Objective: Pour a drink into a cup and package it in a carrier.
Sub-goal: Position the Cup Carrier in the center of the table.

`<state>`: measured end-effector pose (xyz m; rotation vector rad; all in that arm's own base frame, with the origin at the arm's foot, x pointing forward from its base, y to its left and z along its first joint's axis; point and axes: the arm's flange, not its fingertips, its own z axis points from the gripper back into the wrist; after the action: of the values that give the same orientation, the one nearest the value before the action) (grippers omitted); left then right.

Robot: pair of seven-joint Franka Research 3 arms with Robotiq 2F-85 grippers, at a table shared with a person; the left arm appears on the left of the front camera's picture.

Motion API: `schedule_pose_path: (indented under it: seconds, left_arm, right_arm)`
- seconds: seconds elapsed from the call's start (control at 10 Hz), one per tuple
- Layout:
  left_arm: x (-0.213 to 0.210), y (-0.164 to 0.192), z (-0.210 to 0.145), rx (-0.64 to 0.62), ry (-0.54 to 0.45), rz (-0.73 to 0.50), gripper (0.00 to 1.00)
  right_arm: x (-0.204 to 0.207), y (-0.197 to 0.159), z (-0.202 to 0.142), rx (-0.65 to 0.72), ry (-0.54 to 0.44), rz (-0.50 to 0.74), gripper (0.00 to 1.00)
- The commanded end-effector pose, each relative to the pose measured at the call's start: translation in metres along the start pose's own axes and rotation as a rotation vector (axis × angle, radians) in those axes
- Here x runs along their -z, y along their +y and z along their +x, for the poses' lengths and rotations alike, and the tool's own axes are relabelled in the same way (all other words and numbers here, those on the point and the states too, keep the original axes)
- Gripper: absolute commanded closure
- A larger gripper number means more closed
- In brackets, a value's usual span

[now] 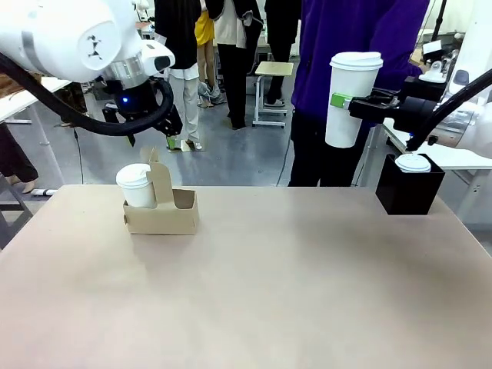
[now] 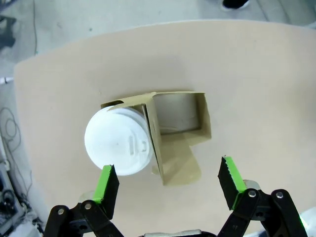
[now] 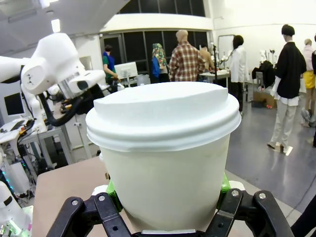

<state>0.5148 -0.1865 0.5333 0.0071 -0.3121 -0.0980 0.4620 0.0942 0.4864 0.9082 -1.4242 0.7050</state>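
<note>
The brown cardboard carrier (image 1: 173,214) stands on the table's left, with a lidded white cup (image 1: 136,185) in its left slot and the other slot empty. My left gripper (image 1: 154,132) hovers open above it. From the left wrist, the open gripper (image 2: 170,180) looks down on the cup's lid (image 2: 118,141) and the carrier (image 2: 183,123). My right gripper (image 1: 346,102) is shut on a second tall lidded cup (image 1: 352,92), held upright in the air at the right. That cup (image 3: 165,143) sits between the right gripper's pads (image 3: 165,197). The drink and its jug are out of view.
A black box (image 1: 407,192) with a white lid (image 1: 413,163) on top stands at the table's far right corner. A person in a purple top (image 1: 346,38) stands behind the far edge. Bare tabletop (image 1: 292,284) spans the middle and front.
</note>
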Motion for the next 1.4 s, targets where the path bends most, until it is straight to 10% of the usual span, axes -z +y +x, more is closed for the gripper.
schedule_pose_path:
  seconds: [0.0,0.2,0.3,0.6,0.8,1.3]
  left_arm:
    - [0.008,-0.007,0.012,-0.050,0.042,0.057,0.00]
    - [0.021,-0.005,0.017,-0.089,0.056,0.075,0.00]
    - [0.023,-0.003,0.017,-0.097,0.050,0.089,0.57]
    - [0.032,0.005,0.018,-0.105,0.054,0.056,0.62]
    - [0.035,0.008,0.019,-0.110,0.048,0.048,1.00]
    - [0.039,0.003,0.019,-0.054,0.114,0.032,1.00]
  right_arm:
    - [0.005,-0.001,0.007,-0.001,-0.019,0.006,0.20]
    - [0.005,-0.001,0.007,-0.001,-0.019,0.006,0.20]
    - [0.005,-0.001,0.007,-0.001,-0.019,0.006,0.20]
    - [0.005,-0.001,0.007,-0.001,-0.019,0.006,0.20]
    - [0.005,-0.001,0.007,-0.001,-0.019,0.006,0.20]
    - [0.005,-0.001,0.007,-0.001,-0.019,0.006,0.20]
